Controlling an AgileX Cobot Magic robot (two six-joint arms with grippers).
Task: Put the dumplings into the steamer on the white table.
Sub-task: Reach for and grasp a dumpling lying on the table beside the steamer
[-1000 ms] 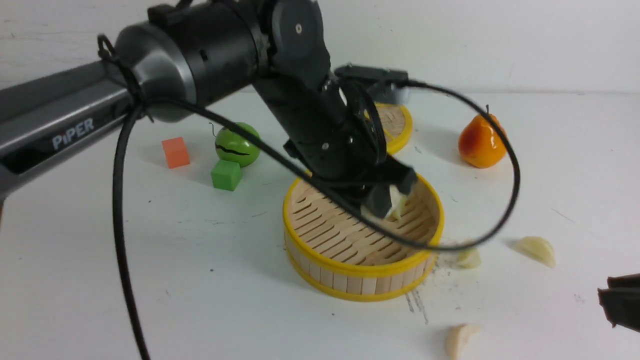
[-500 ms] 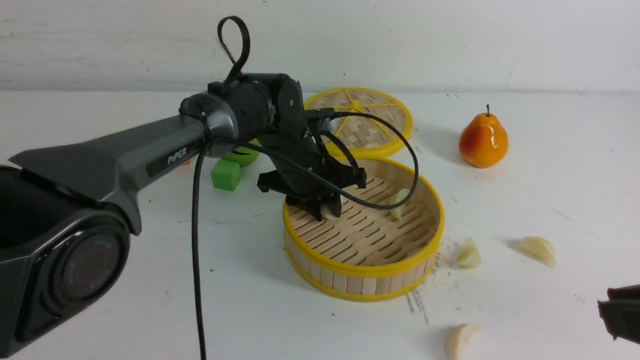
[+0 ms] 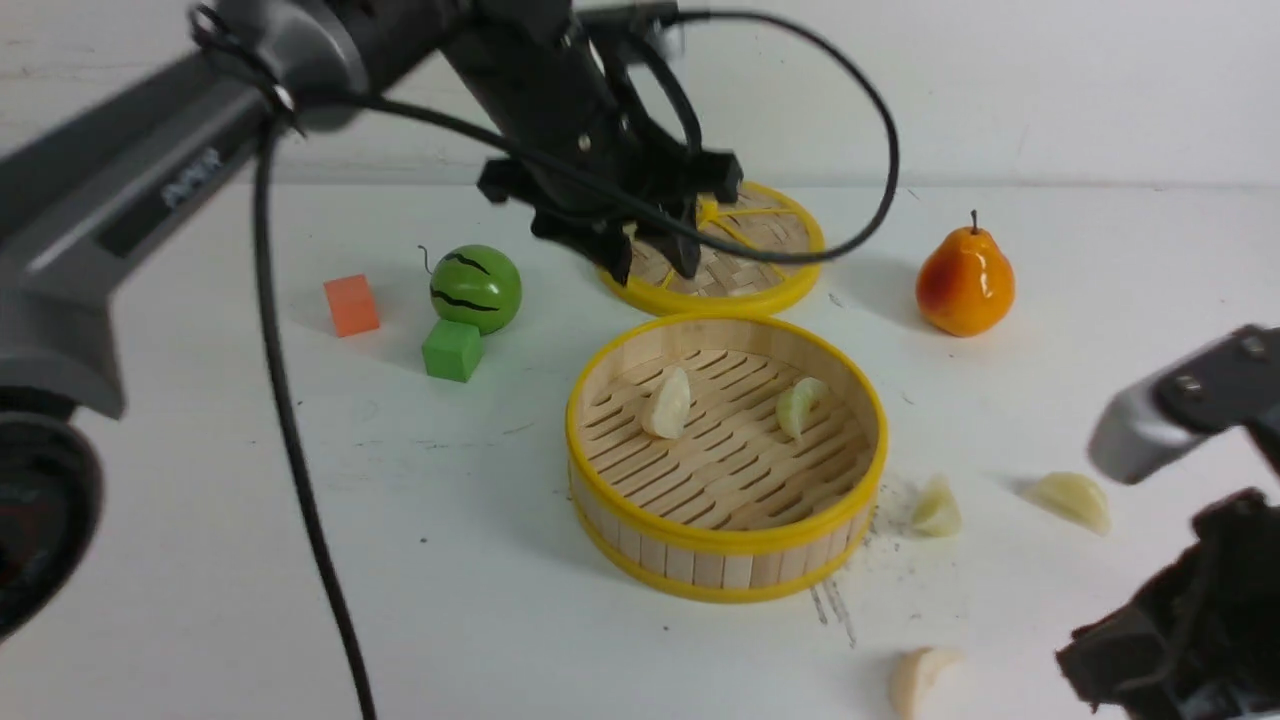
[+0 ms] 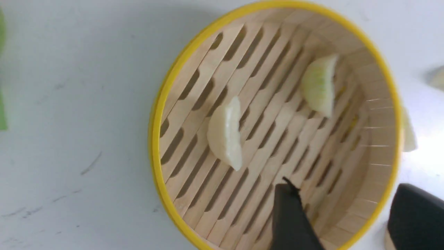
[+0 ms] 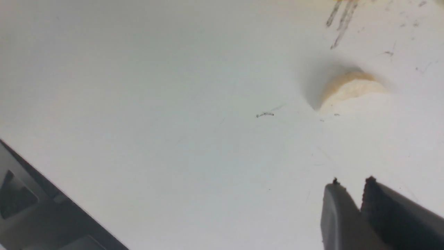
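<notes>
Two arms are working over the table (image 3: 250, 560). The left arm (image 3: 110, 210) is lifting back from the steamer (image 3: 720, 545), which it was reaching into a moment ago, and is now hanging over the lid (image 3: 775, 245) behind it. Two dumplings are lying on the slats, a pale one (image 3: 668, 402) just released and a greenish one (image 3: 800, 405), so two of five are in. Three are waiting on the table: one (image 3: 937, 507) just beside the steamer's right wall, one (image 3: 1075, 500) further right, and one (image 3: 920, 680) near the front edge. The left gripper (image 3: 652, 262) is standing with jaws apart, carrying nothing. The right gripper (image 5: 352, 187) is coming down toward that front dumpling, still high above the table, its jaws showing only a narrow slit and gripping nothing. It is probably lining up the next pick.
</notes>
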